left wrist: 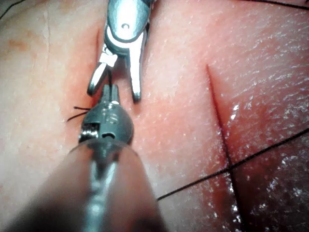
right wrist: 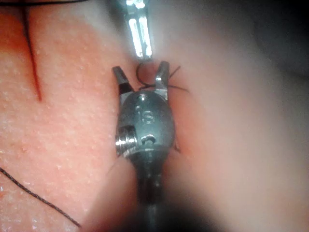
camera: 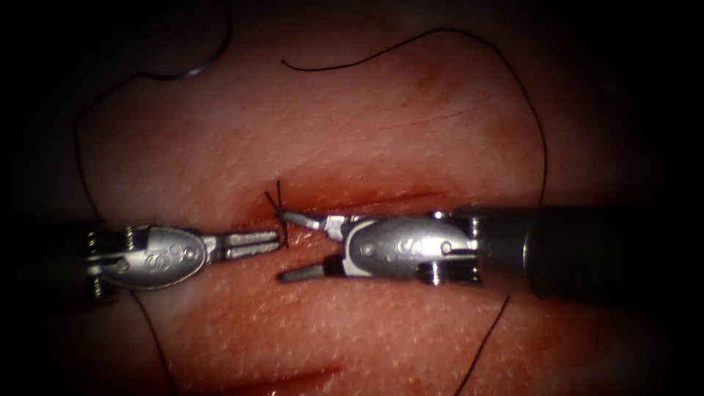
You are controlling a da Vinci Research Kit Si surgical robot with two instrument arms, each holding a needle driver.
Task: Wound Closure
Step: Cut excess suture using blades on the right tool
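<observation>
While the curved steel needle (camera: 192, 67) is lying free on the pink tissue (camera: 411, 139), far upper left of the cut (camera: 381, 199), the left hand (camera: 273, 242) is closing on the thin black thread (camera: 281, 236) at the knot; the right hand (camera: 293, 246) is gaping, holding nothing. Thread looks limp, slippery; best gripped near the knot.

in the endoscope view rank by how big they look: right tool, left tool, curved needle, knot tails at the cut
1. Right arm's silver needle driver on its dark shaft, open; nearness may inflate it.
2. Left arm's silver needle driver, shut on the black thread at the knot.
3. Curved steel needle, lying free, upper left.
4. Short black knot tails.
</observation>
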